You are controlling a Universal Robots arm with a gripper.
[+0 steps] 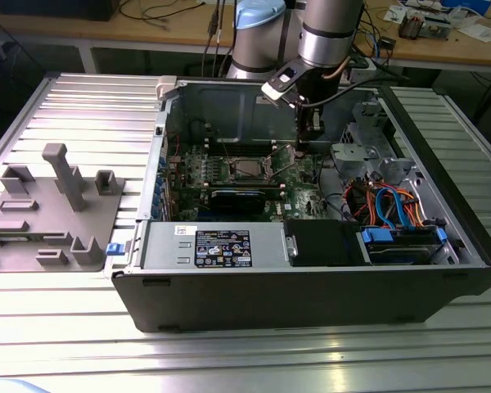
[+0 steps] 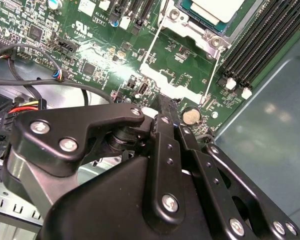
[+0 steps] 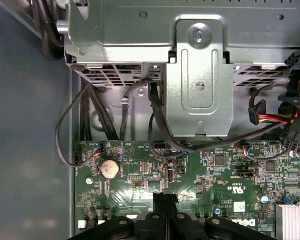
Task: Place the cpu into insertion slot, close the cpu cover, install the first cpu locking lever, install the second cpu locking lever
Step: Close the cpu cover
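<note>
Inside the open computer case (image 1: 311,286) on the tabletop (image 1: 65,352), the cpu (image 2: 215,7) lay flat in the insertion slot (image 1: 247,169), its pale metal top facing up. The cpu cover (image 2: 162,77) stood swung open on the exterior view's right of the slot, its free edge close to the claw (image 2: 165,106). The claw hung low over the green board (image 3: 190,175), just right of the slot, clenched with its tips together. I couldn't tell whether anything thin was pinched there. I'd judge the cover light, stiff sheet metal on a hinge, slippery and best taken by its free edge. The chip looked light but fragile.
</note>
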